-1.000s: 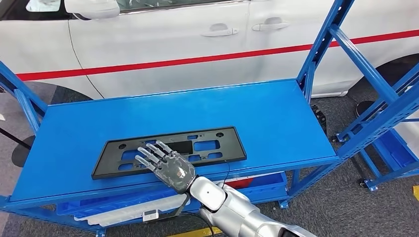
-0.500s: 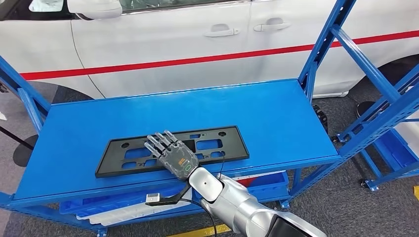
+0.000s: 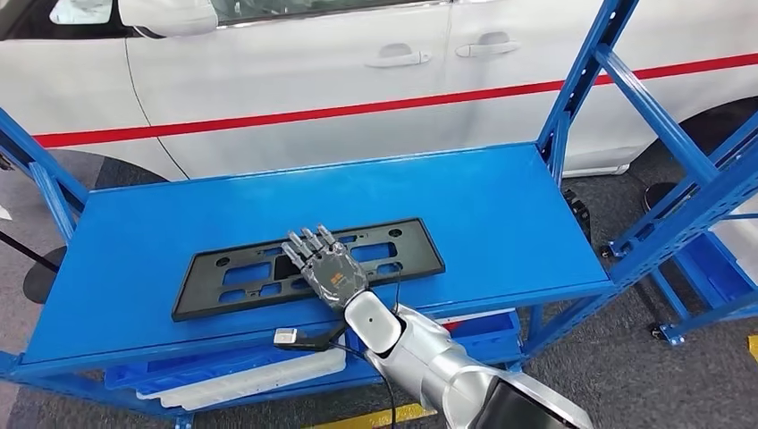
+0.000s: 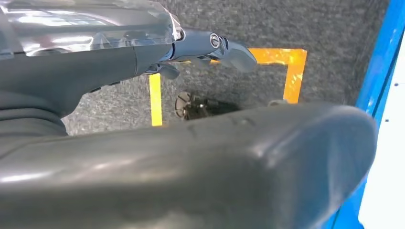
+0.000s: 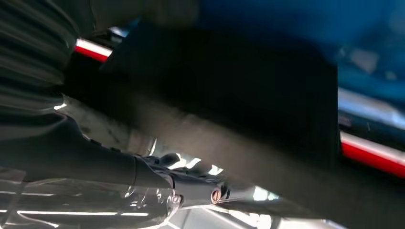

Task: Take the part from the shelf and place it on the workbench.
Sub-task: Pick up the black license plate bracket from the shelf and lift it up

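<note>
The part is a flat black plastic plate [image 3: 223, 277] with rectangular cut-outs, lying lengthwise on the blue shelf top [image 3: 483, 206] toward its near edge. My right hand [image 3: 326, 268] reaches in from below and lies palm down over the plate's middle, fingers stretched out side by side toward the far edge. It grips nothing that I can see. The right wrist view is blurred; the dark plate [image 5: 229, 81] is close above the hand's fingers [image 5: 157, 181]. My left hand [image 4: 191, 167] hangs over the grey floor, holding nothing, thumb and one finger [image 4: 229, 47] apart.
A white car [image 3: 357, 71] with a red stripe stands right behind the shelf. Blue uprights [image 3: 581, 80] rise at the shelf's right end, and a second blue rack [image 3: 706, 179] stands further right. White parts [image 3: 241, 375] lie on the lower level. Yellow tape [image 4: 286, 71] marks the floor.
My right hand has slid forward and to the right, from the plate's near edge to over its middle. The plate's right end has shifted a little toward the far edge.
</note>
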Controlling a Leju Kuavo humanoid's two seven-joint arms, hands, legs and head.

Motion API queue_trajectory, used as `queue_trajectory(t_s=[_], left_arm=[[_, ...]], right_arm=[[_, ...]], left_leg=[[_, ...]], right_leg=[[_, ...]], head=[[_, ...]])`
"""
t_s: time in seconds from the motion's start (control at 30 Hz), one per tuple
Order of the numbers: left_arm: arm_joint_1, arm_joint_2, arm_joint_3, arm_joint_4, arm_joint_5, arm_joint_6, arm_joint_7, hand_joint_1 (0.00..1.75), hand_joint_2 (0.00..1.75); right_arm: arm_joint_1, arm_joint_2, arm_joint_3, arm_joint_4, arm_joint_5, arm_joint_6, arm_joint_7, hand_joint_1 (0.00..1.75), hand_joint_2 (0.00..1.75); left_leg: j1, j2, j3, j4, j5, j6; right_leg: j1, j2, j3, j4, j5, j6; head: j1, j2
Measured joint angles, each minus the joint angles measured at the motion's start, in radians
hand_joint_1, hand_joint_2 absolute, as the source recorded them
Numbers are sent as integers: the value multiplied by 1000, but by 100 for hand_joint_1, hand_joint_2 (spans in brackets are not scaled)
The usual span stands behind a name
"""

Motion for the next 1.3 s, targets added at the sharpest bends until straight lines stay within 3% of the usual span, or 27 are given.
queue_trajectory(t_s=[0.1,0.17,0.23,0.27,0.3,0.33,0.43,0.47,0.53,0.6,0.67,0.73,0.77,0.8,0.83,0.9,0.97,1.07,1.13,1.17,1.23,1.27,1.3], left_arm=[[0,0,0,0,-4,-1,1,0,0],[-2,0,0,0,-5,-1,3,0,0],[-3,1,0,0,-7,-1,3,0,0],[-3,1,0,0,-7,-2,3,0,0],[-3,1,0,0,-7,-3,3,0,0],[-3,2,0,0,-7,-5,3,0,0],[-5,0,0,0,-7,-14,-1,0,0],[-6,0,0,0,-7,-17,-4,0,0],[-8,0,0,0,-8,-25,-16,0,0],[-8,0,-1,0,-12,-32,-38,0,87],[-8,1,-2,0,-18,-37,-69,0,175],[-7,1,-3,0,-22,-40,-97,0,175],[-6,1,-3,0,-24,-40,-106,0,175],[-6,1,-4,0,-25,-39,-113,0,175],[-6,1,-4,0,-25,-39,-118,0,175],[-6,3,-4,0,-25,-38,-123,0,175],[-7,4,-4,0,-27,-38,-127,0,175],[-6,4,-4,0,-27,-47,-138,0,175],[-6,4,-4,0,-22,-60,-149,0,175],[-8,4,-4,0,-22,-66,-151,0,175],[-10,5,-4,0,-23,-72,-153,0,175],[-10,5,-4,0,-22,-78,-154,0,175],[-9,6,-4,0,-19,-87,-155,0,175]], right_arm=[[-10,-10,-2,12,-1,21,9,175,175],[-12,-20,-6,21,-2,23,11,175,175],[-11,-29,-9,29,-2,23,13,175,175],[-9,-33,-10,32,-2,22,14,175,175],[-8,-36,-12,35,-2,22,14,175,175],[-8,-38,-15,38,-1,22,14,175,175],[-11,-39,-24,40,2,23,10,175,175],[-12,-39,-26,40,2,23,8,175,175],[-13,-39,-29,41,3,23,5,175,175],[-15,-39,-34,41,3,21,2,175,175],[-16,-39,-40,42,3,19,-1,175,175],[-14,-40,-48,43,1,13,-7,175,175],[-13,-41,-52,44,0,9,-12,175,175],[-12,-41,-56,44,0,5,-16,175,175],[-12,-42,-59,45,-1,2,-18,175,175],[-12,-42,-67,45,-5,-3,-22,175,175],[-13,-42,-78,45,-17,-20,-33,175,175],[-8,-42,-111,21,-82,-71,-106,175,175],[0,-43,-160,-33,-163,-97,-202,175,175],[4,-44,-190,-63,-200,-105,-248,175,175],[16,-45,-249,-123,-282,-115,-346,175,175],[29,-47,-281,-158,-351,-116,-420,175,175],[46,-49,-313,-200,-447,-109,-516,175,175]], left_leg=[[2,1,0,-8,7,20],[5,3,1,-15,12,32],[4,3,-3,-14,13,37],[3,3,-4,-13,13,37],[2,3,-5,-10,12,37],[2,2,-6,-8,11,36],[-1,0,-7,2,5,27],[-3,-1,-8,4,4,23],[-3,-1,-10,4,4,12],[-1,0,-14,15,-4,0],[1,1,-47,93,-52,-10],[4,1,-107,229,-119,-18],[5,1,-130,279,-135,-20],[6,1,-138,296,-132,-21],[6,1,-126,271,-109,-21],[6,2,-59,132,-38,-16],[3,1,-7,21,-3,-6],[0,0,-2,1,-1,11],[5,2,0,-5,3,24],[7,3,1,-9,5,30],[5,4,1,-9,5,37],[4,3,1,-8,5,38],[4,2,1,-7,4,38]], right_leg=[[-3,0,-6,15,-11,17],[-4,0,-48,102,-63,24],[-5,0,-116,237,-123,28],[-6,0,-140,282,-133,29],[-6,0,-146,291,-124,28],[-6,0,-134,263,-98,26],[-3,0,-37,63,-9,14],[-1,0,-20,27,0,10],[3,0,-17,12,2,2],[-1,-1,-14,5,7,-9],[-7,-3,-11,-1,11,-18],[-6,-4,-13,0,11,-21],[-6,-3,-13,0,11,-21],[-5,-3,-12,0,11,-21],[-5,-2,-11,0,10,-20],[-5,-1,-6,1,8,-16],[-2,0,-8,4,6,-8],[1,1,-14,4,8,7],[2,1,-25,30,-13,17],[1,1,-43,71,-38,21],[-3,1,-106,206,-103,26],[-4,1,-136,267,-124,27],[-5,1,-153,298,-126,28]], head=[[0,0],[0,0],[0,0],[0,0],[0,0],[0,0],[0,0],[0,0],[0,0],[0,0],[0,0],[0,0],[0,0],[0,0],[0,0],[0,0],[0,0],[0,0],[0,0],[0,0],[0,0],[0,0],[0,0]])
